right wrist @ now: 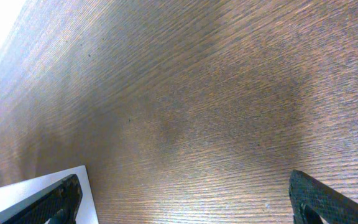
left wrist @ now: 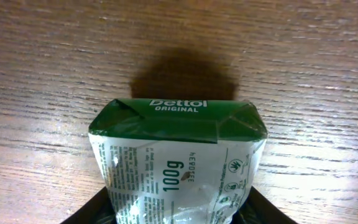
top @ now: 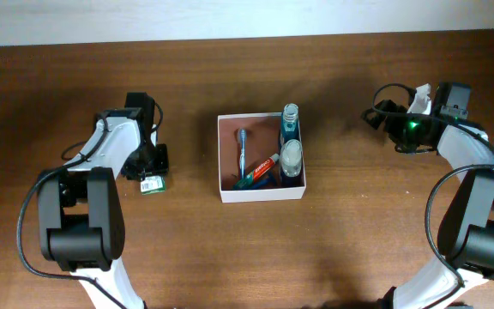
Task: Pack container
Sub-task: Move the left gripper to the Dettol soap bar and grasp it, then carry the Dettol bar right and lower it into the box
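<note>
Soap (left wrist: 179,155): green wrapped bar, flat on desk (top: 350,240), left of container (top: 262,195).
Container: mid-desk, part-filled.
Left claw (top: 150,165): straddles soap; firm pinch cannot be told.
Right claw (right wrist: 185,190): spread, empty.
Handling: pinch the sides squarely, lift level, clear the white wall before lowering.

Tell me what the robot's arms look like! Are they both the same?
Yes, twins! The left arm and right arm have white curved shells, chunky black joints and thin black cables looping alongside. The right arm shows a little green light. The right hand has flat black fingers.
</note>
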Controlling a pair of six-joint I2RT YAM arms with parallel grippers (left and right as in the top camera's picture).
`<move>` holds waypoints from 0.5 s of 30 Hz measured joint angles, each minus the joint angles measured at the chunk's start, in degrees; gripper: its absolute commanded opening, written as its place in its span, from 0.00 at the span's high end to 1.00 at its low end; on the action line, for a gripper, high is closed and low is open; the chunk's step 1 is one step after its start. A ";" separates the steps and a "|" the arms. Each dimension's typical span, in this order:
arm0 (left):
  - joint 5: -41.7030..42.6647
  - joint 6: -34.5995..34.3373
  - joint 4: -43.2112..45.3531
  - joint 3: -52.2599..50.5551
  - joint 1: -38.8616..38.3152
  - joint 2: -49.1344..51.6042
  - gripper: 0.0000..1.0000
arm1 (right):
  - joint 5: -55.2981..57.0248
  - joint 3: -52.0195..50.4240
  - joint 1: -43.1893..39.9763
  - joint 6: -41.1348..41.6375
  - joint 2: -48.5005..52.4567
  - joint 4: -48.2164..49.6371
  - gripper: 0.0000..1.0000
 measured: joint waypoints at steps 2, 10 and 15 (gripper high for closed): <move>0.48 -0.02 -0.02 0.31 0.00 0.00 0.59 | 0.00 0.00 0.00 0.02 0.00 0.02 0.02; 8.11 -0.07 -1.55 6.19 -0.37 -0.79 0.62 | 0.00 0.00 0.00 0.02 0.00 0.04 0.02; 11.43 -0.46 -1.55 10.43 -5.64 -7.52 0.66 | 0.00 0.00 0.00 0.02 0.00 0.02 0.02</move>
